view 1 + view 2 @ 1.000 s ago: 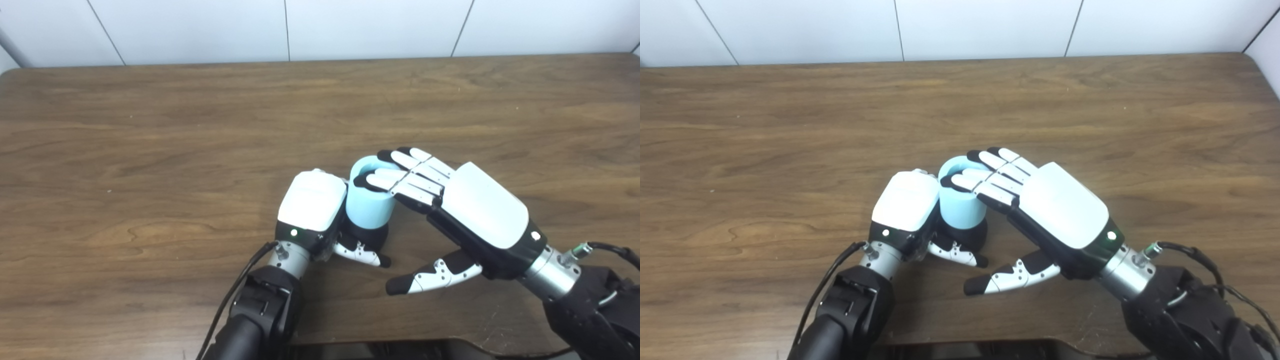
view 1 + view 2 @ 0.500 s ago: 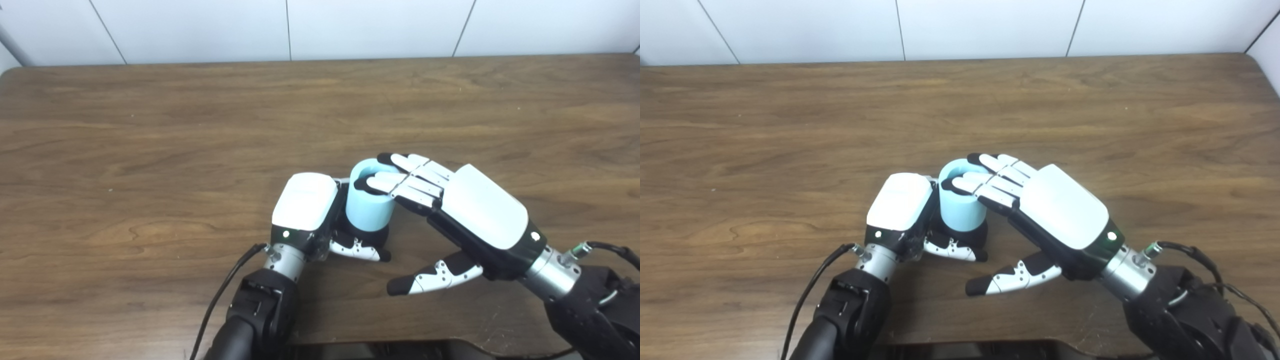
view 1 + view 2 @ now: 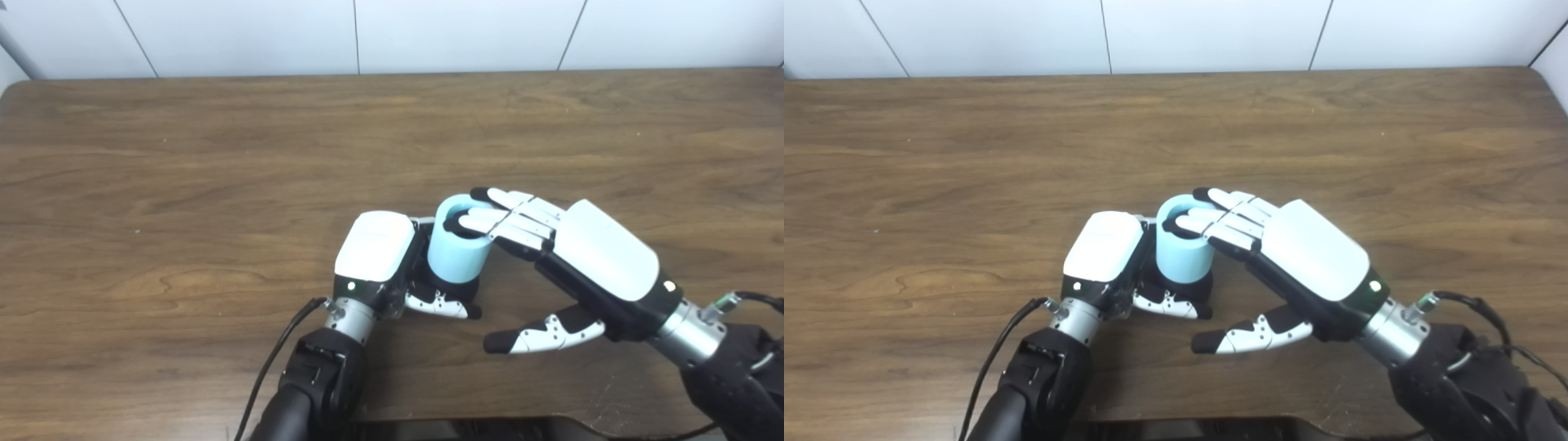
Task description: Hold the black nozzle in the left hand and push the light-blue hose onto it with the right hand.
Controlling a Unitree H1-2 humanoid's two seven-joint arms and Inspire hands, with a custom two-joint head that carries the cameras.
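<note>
A short light-blue hose (image 3: 456, 248) stands upright on top of the black nozzle (image 3: 452, 288), near the table's front middle. My left hand (image 3: 376, 254) is shut on the black nozzle, its thumb (image 3: 441, 304) wrapped across the nozzle's front. Most of the nozzle is hidden by the hose and that hand. My right hand (image 3: 572, 257) is open; its fingertips (image 3: 468, 222) rest flat on the hose's top rim, and its thumb (image 3: 539, 334) sticks out low, apart from the hose.
The brown wooden table (image 3: 245, 153) stretches all round, with a white panelled wall (image 3: 367, 30) behind it. A black cable (image 3: 275, 361) runs along my left forearm. A dark edge (image 3: 465, 429) lies at the table's front.
The left hand has closed tighter round the nozzle. The right hand's fingers still rest on the hose's rim, and the hose still sits on the nozzle.
</note>
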